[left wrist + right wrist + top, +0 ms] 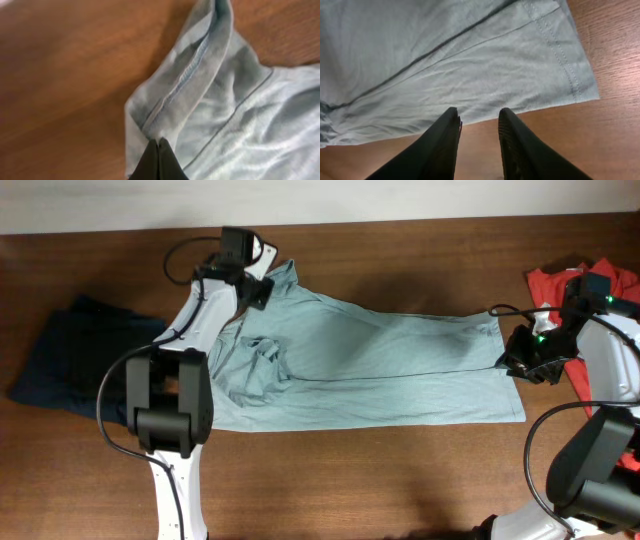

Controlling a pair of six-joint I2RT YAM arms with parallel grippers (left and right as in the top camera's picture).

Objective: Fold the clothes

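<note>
— Two grippers; which one do I read first?

— Begin with your left gripper (159, 152). Its fingers are pressed together, and the thin fold of the waistband (197, 70) runs right into the tips. So I judge that you pinch the clothes (380, 360) there, at the far corner of the waist. This corner is a sensible place to hold, because from it you can carry the waist over the legs for a fold.

— And the right one?

— Your right gripper (480, 121) is spread, with nothing between the fingers. The tips stand over the bare table (400, 480), just off the edge of the cloth, near a hemmed corner (580, 85) of a leg. It touches no cloth that I can see. I think it waits there for the leg end, so you must bring it onto the cloth before you close.

— Where does the garment lie as a whole?

— It lies flat across the middle of the table, the waist at your left gripper and both leg ends at your right, with some wrinkles near the waist. Farther out, the dark navy clothes (70, 355) lie beyond the left arm and the red garment (560, 285) beyond the right. Neither touches the pale trousers.
</note>
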